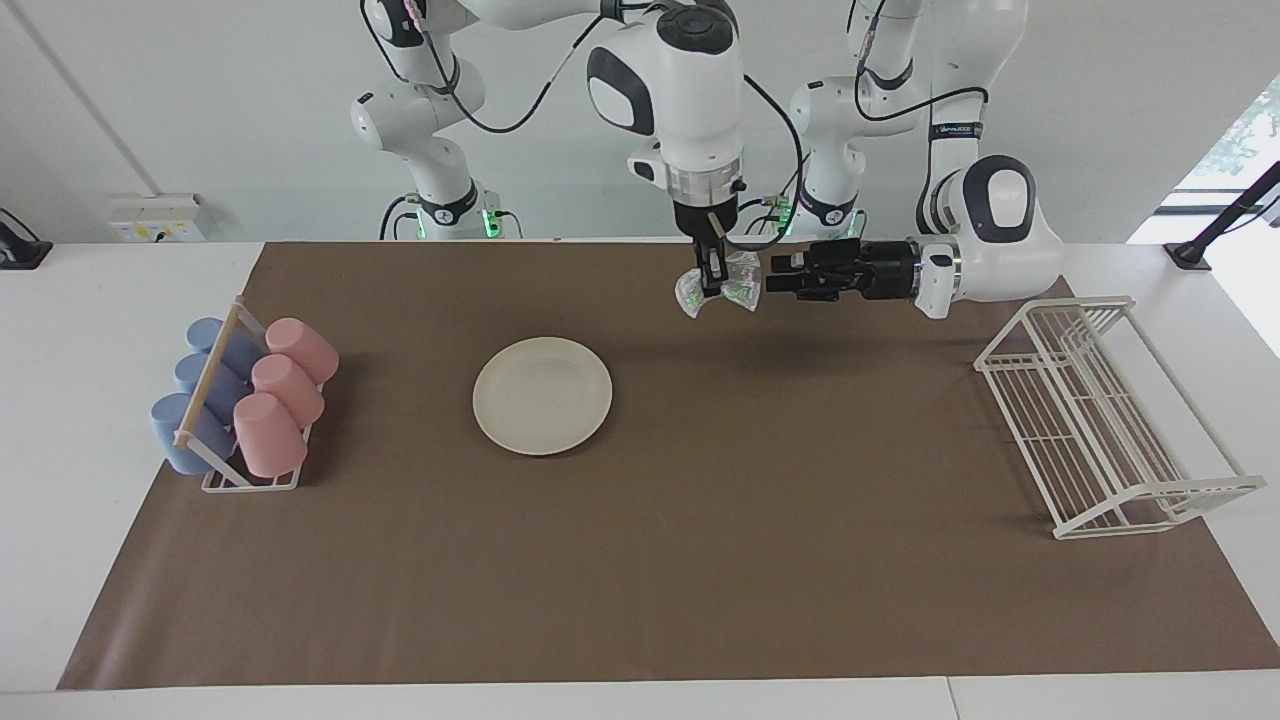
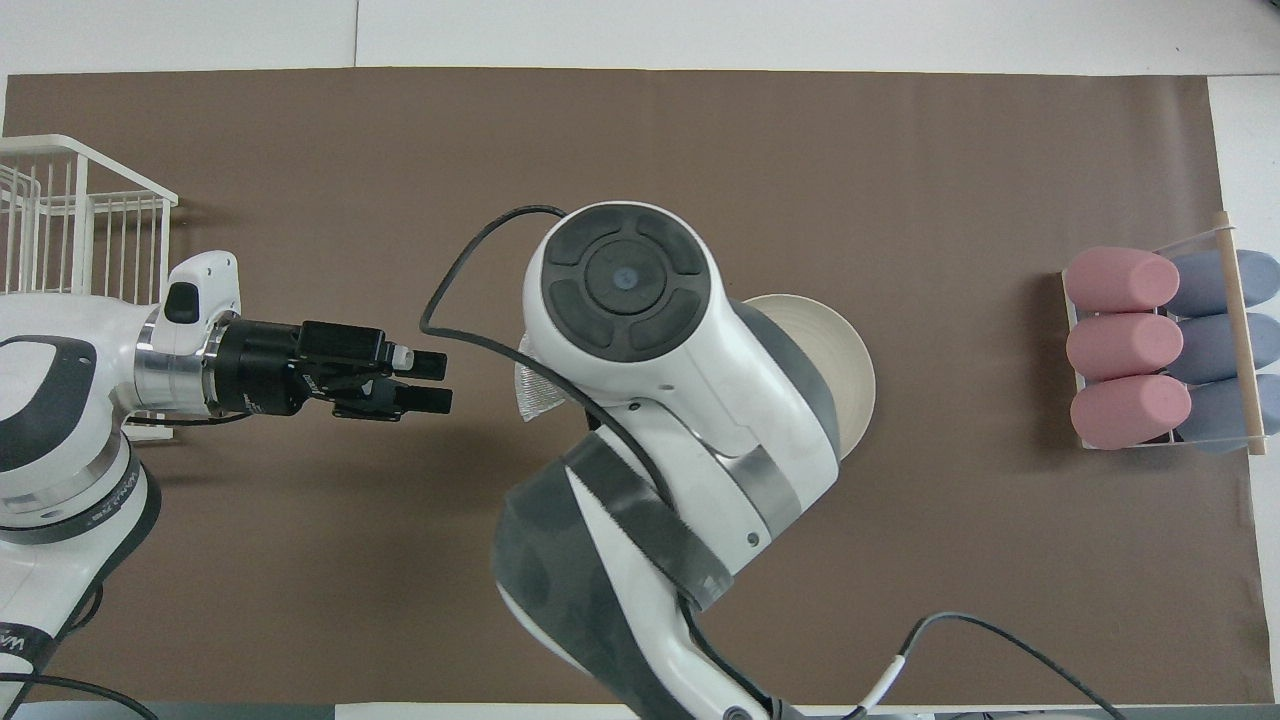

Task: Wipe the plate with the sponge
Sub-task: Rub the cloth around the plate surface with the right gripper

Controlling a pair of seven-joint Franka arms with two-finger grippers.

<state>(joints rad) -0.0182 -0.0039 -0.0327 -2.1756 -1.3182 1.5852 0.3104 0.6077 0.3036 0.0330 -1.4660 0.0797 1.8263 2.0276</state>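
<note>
The cream-white plate [image 1: 542,395] lies flat on the brown mat; in the overhead view only its edge [image 2: 840,360] shows past the right arm. My right gripper [image 1: 712,290] points straight down, shut on the silvery mesh sponge [image 1: 742,284], and holds it in the air over the mat, toward the left arm's end from the plate. A corner of the sponge [image 2: 535,395] shows in the overhead view, where the right arm hides that gripper. My left gripper [image 1: 772,277] lies level beside the sponge, open and empty; it also shows in the overhead view [image 2: 440,383].
A rack of pink and blue cups [image 1: 250,400] [image 2: 1160,350] stands at the right arm's end of the mat. A white wire dish rack [image 1: 1100,420] [image 2: 70,210] stands at the left arm's end.
</note>
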